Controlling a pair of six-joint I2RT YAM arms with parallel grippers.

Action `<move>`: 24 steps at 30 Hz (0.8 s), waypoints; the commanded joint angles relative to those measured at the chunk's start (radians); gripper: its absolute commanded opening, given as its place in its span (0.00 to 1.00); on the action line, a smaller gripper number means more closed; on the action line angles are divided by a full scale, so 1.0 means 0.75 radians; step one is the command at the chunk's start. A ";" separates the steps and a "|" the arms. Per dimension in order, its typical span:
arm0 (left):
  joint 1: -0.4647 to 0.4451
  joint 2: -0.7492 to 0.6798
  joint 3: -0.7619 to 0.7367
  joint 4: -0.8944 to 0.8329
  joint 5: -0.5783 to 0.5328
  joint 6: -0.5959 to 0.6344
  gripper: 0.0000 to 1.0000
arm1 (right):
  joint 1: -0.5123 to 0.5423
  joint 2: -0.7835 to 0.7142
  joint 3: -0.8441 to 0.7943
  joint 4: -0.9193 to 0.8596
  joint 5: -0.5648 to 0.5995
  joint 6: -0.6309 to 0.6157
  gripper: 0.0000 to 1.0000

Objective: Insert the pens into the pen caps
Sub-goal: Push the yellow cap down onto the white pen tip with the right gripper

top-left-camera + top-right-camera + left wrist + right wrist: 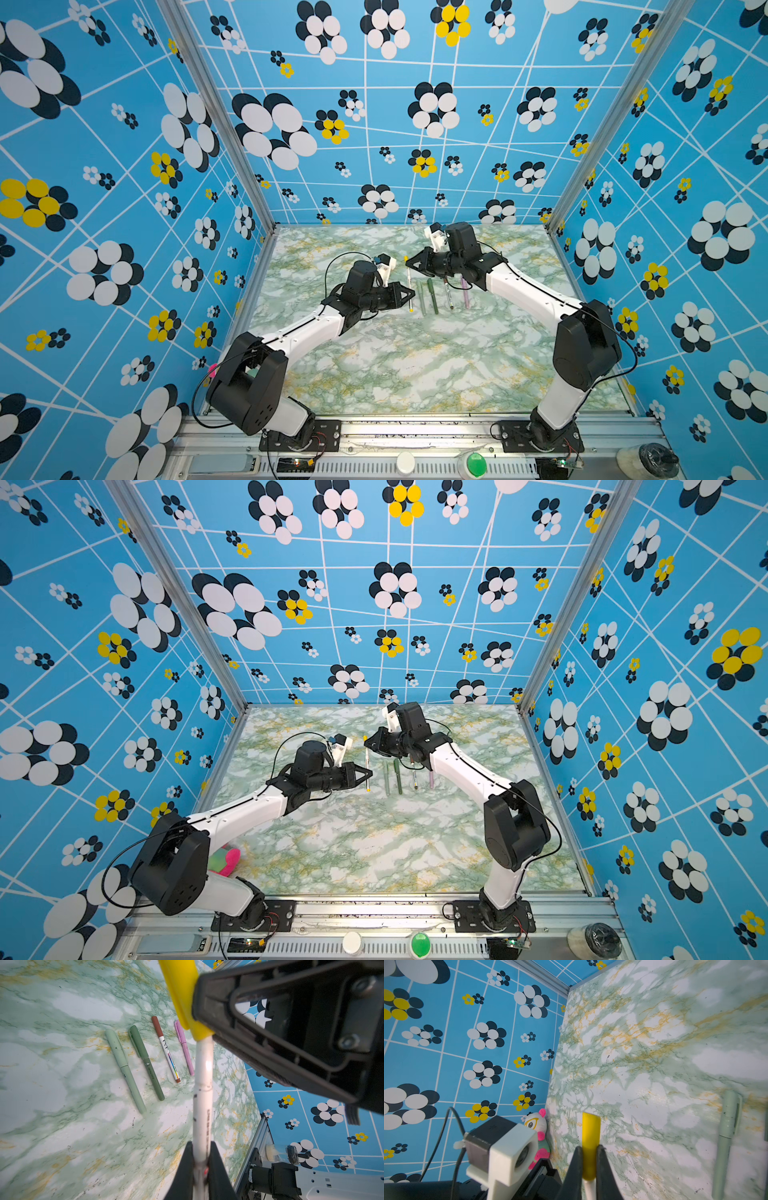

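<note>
My left gripper is shut on the lower end of the white-yellow pen, which hangs above the marble table. The yellow pen cap sits on the pen's far end, and my right gripper is shut on it. In both top views the two grippers face each other along this pen. To its right four pens lie side by side, each wearing its cap: pale green, dark green, brown-marked white and pink.
A pink and green plush toy lies at the table's front left corner by the left arm's base. Blue flowered walls enclose the table on three sides. An aluminium rail with a green button runs along the front edge.
</note>
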 commanded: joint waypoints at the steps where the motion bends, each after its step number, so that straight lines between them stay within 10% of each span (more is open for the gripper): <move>1: 0.001 -0.046 -0.016 0.051 -0.057 -0.014 0.00 | 0.022 -0.062 -0.030 0.027 -0.010 -0.009 0.00; 24: 0.003 -0.034 0.061 0.173 -0.113 -0.020 0.00 | 0.073 -0.138 -0.177 0.250 0.004 -0.004 0.00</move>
